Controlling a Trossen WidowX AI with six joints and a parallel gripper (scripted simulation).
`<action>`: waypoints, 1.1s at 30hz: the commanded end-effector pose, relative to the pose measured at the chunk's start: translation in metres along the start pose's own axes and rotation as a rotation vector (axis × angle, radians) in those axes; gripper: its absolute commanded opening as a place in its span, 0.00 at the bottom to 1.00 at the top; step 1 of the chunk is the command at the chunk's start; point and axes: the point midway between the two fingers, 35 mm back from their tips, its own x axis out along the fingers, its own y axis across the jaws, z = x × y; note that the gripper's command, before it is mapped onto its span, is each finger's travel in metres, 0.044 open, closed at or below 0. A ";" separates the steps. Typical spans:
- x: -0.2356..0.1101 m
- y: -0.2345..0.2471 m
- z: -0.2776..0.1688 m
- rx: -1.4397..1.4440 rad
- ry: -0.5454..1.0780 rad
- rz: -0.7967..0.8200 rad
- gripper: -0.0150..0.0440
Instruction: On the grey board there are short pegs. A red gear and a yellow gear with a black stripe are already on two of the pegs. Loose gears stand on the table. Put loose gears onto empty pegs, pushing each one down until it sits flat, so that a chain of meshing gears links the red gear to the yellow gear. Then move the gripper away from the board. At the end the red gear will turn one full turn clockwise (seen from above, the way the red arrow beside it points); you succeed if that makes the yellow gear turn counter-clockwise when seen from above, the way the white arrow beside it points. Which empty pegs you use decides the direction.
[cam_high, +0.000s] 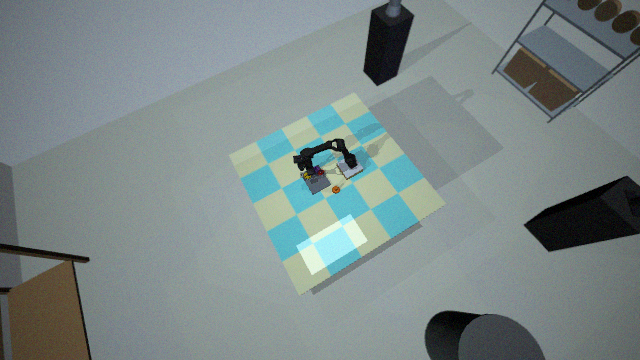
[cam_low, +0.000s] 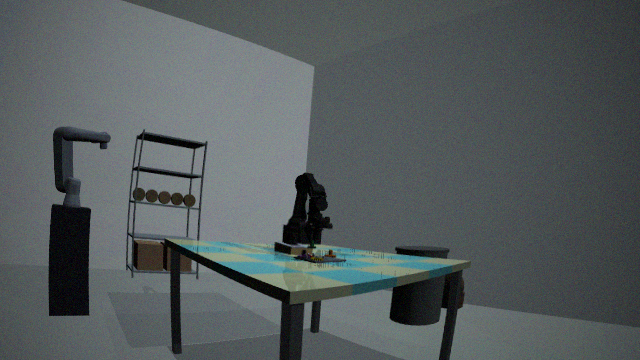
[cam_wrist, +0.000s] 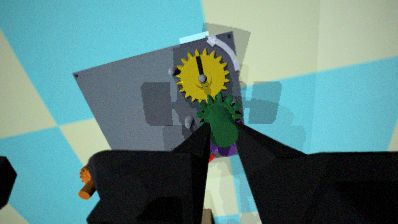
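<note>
One green gear (cam_low: 312, 245) (cam_wrist: 221, 122), pinched by its stem between the jaws (cam_high: 311, 171) (cam_low: 312, 241), held above the grey board (cam_high: 318, 186) (cam_low: 336, 260) (cam_wrist: 120, 105), its teeth overlapping the edge of the yellow gear in the wrist view. On the same board: one yellow gear (cam_high: 307, 176) (cam_low: 317, 259) (cam_wrist: 212, 82) with black stripe, near a corner with a curved white arrow (cam_wrist: 230, 52) beside it; one purple gear (cam_high: 317, 170) (cam_low: 304, 254) (cam_wrist: 223, 150), partly hidden; one red gear (cam_high: 321, 172) (cam_wrist: 212, 158), mostly hidden in the wrist view. One orange gear (cam_high: 336, 190) (cam_low: 330, 254) (cam_wrist: 85, 175) stands off the board, near its side, on the checkered worktop (cam_high: 300, 215) (cam_low: 320, 280) (cam_wrist: 30, 75).
</note>
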 end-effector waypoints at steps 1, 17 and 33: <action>0.003 -0.010 -0.002 -0.005 -0.001 0.002 0.25; 0.004 -0.023 -0.006 -0.008 -0.001 0.001 0.25; 0.004 -0.023 -0.006 0.202 -0.001 0.001 0.25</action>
